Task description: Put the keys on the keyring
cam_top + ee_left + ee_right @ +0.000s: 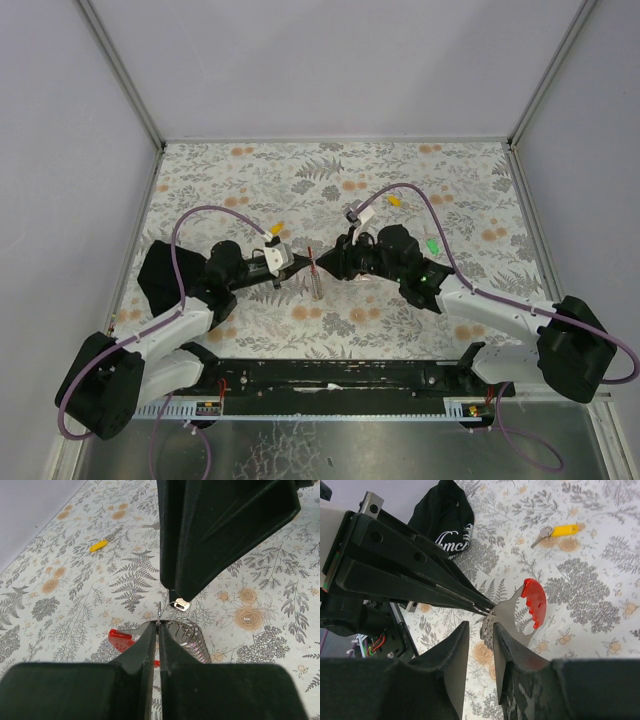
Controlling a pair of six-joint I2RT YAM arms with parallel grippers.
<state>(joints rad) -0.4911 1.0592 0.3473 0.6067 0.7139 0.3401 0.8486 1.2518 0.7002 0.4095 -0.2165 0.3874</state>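
The keyring (316,283) hangs between both grippers at mid-table. Its red loop (536,601) joins a flat grey fan piece (507,612), and a silver coil (192,639) trails from it. My left gripper (159,624) is shut on the thin wire ring beside the red loop (120,639). My right gripper (481,627) faces it with its fingers apart, and the coil shows in the gap, close to one finger (506,650). A small silver piece (181,604) sits just under that gripper's tip. Loose keys lie on the table: two yellow (278,227) (393,199) and one green (432,244).
A black cloth pouch (160,275) lies at the table's left side behind the left arm. The patterned table (460,180) is walled by pale panels at the back and sides. A black rail (340,375) runs along the near edge.
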